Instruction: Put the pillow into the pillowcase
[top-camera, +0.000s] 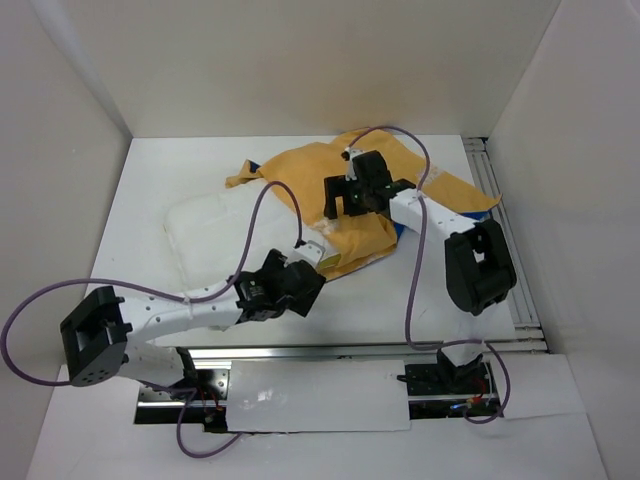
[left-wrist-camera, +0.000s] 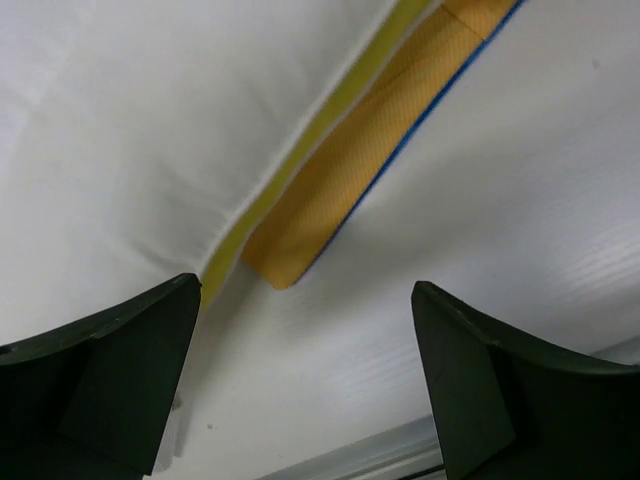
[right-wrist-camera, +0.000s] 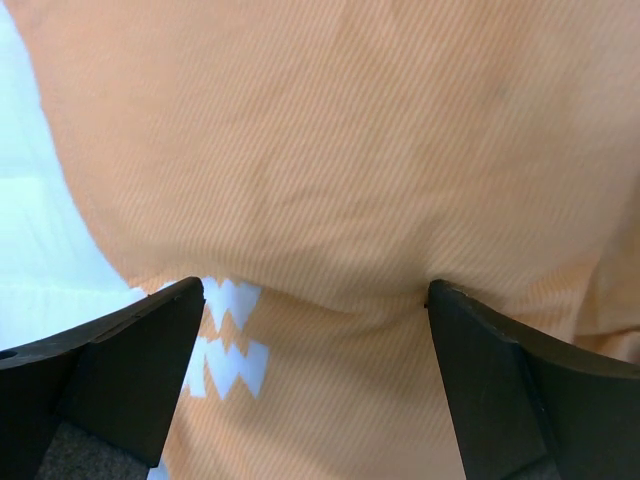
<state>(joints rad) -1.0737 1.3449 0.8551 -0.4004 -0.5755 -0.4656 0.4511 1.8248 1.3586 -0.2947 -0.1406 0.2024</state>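
Mostly pillow (top-camera: 205, 235) lies outside pillowcase (top-camera: 310, 175); left end effector (left-wrist-camera: 305, 380), right end effector (right-wrist-camera: 315, 380) gape empty.

I count one plump white rectangular pillow (top-camera: 205, 235) and one big fabric pillowcase (top-camera: 300, 172), orange-yellow with a blue edge. There are two white robot arms, the left arm (top-camera: 180, 315) and the right arm (top-camera: 425, 212), two thin purple cables (top-camera: 410, 305), and one white table (top-camera: 150, 190).
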